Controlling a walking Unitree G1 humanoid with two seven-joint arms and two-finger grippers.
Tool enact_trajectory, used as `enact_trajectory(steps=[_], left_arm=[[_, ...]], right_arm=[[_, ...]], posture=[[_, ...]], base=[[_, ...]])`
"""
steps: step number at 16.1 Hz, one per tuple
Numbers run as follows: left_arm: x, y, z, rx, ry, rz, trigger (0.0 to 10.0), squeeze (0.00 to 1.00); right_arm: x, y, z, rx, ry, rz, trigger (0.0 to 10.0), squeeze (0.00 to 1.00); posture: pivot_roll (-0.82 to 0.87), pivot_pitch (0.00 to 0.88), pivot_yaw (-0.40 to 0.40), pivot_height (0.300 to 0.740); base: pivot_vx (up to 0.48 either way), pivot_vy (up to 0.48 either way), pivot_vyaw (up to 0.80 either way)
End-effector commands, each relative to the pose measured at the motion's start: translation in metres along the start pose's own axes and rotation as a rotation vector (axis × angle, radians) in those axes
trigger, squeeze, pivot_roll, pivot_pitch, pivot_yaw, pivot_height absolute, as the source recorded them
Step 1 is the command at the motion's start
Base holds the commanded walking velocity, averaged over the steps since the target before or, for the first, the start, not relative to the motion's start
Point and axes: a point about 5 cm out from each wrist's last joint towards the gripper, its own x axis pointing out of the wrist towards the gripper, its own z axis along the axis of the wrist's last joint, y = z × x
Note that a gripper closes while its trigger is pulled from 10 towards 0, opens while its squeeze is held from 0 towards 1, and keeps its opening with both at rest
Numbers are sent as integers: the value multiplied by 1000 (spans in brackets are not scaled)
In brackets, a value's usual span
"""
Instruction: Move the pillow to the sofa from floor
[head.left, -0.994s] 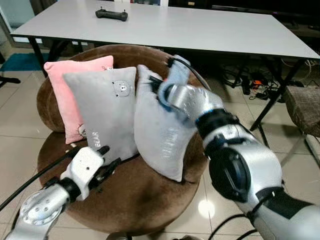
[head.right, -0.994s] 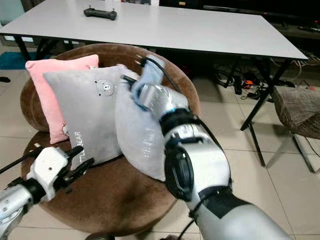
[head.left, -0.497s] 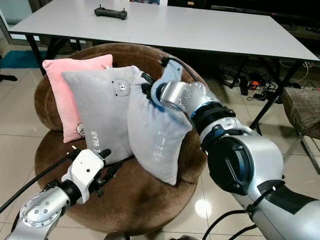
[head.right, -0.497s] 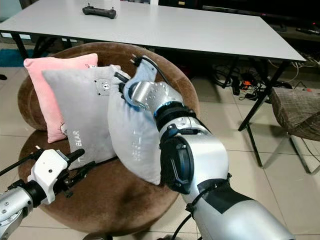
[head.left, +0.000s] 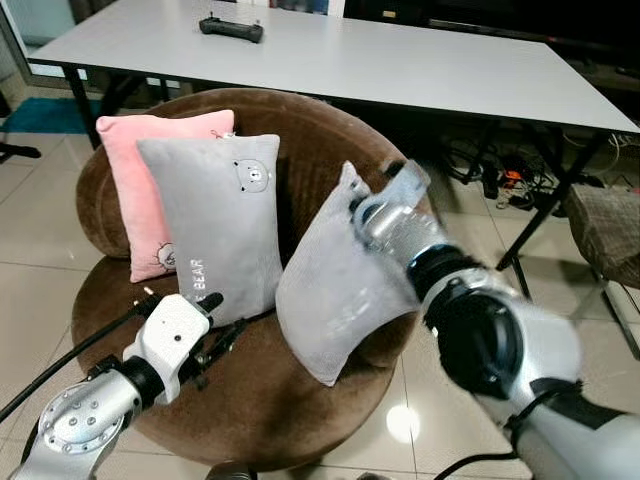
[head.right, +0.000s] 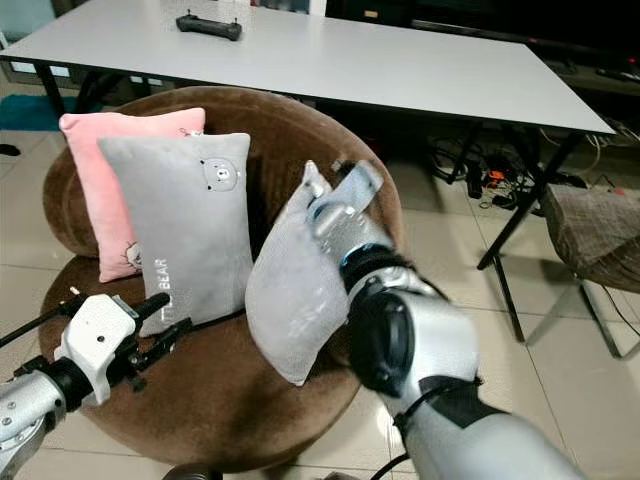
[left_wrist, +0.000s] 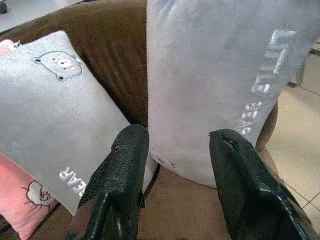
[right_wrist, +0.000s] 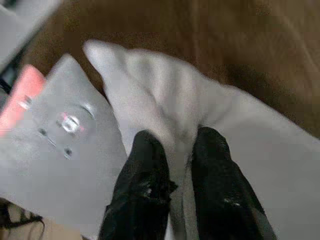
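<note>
Three pillows on brown sofa (head.left: 300, 130), right hand (right_wrist: 172, 165) pinching grey pillow (head.left: 340, 290), left hand (left_wrist: 177, 150) wide

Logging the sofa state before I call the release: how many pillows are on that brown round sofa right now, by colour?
Pink pillow: 1, at the back, robot's left.
Grey pillows: 2, the bear pillow leaning upright, and the held pillow, pinched at its top by the right gripper.
Total: 3 pillows on the brown sofa.
</note>
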Motion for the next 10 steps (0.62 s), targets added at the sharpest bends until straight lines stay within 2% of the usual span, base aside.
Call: enact_trajectory(steps=[1,6,9,10], left_arm=[[1,-2,2,6,-2,-2,10000,0],[7,2,0,20,6,22,10000,0],[11,3,1,22,-11,47,10000,0],[14,6,3,-18,-44,111,10000,0]], right_arm=[[-2,8,9,-1,-35,32,10000,1000],[-7,20,31,-57,-124,144,10000,1000],[-13,29,54,-95,-219,233,10000,1000],[-18,33,68,-173,-291,309,10000,1000]], posture=[[212,0,-109,740],[210,0,-109,740],[211,0,-114,740],[205,0,-116,740]], base=[[0,0,0],[0,0,0],[0,0,0],[0,0,0]])
